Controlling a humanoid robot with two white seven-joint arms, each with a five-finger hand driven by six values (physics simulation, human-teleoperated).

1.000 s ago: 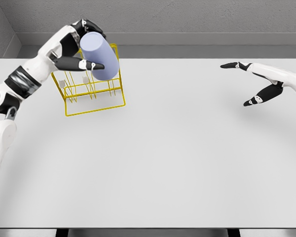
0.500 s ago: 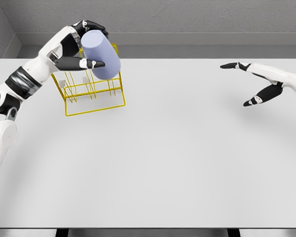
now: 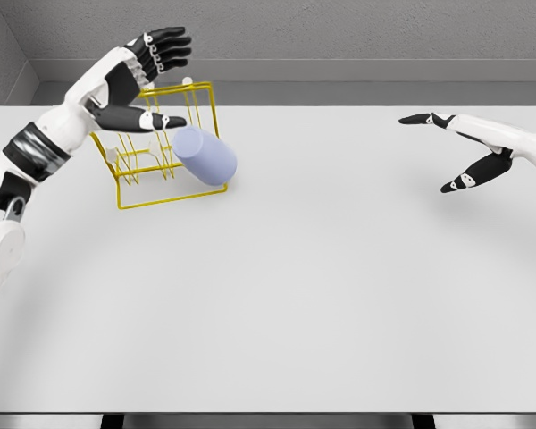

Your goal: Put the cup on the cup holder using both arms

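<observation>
A pale lilac cup (image 3: 205, 155) lies tilted on its side at the right front corner of the yellow wire cup holder (image 3: 143, 192), on the table's back left. My left hand (image 3: 156, 80) hovers above the holder, fingers spread, holding nothing, apart from the cup. My right hand (image 3: 447, 147) floats over the table's far right, open, thumb and fingers spread wide.
The white table (image 3: 295, 286) stretches from the holder to the front edge. A grey wall (image 3: 339, 36) runs behind the table's back edge.
My left hand opened and released the cup. The cup dropped down and to the right onto the holder's front corner. The right arm stayed still.
</observation>
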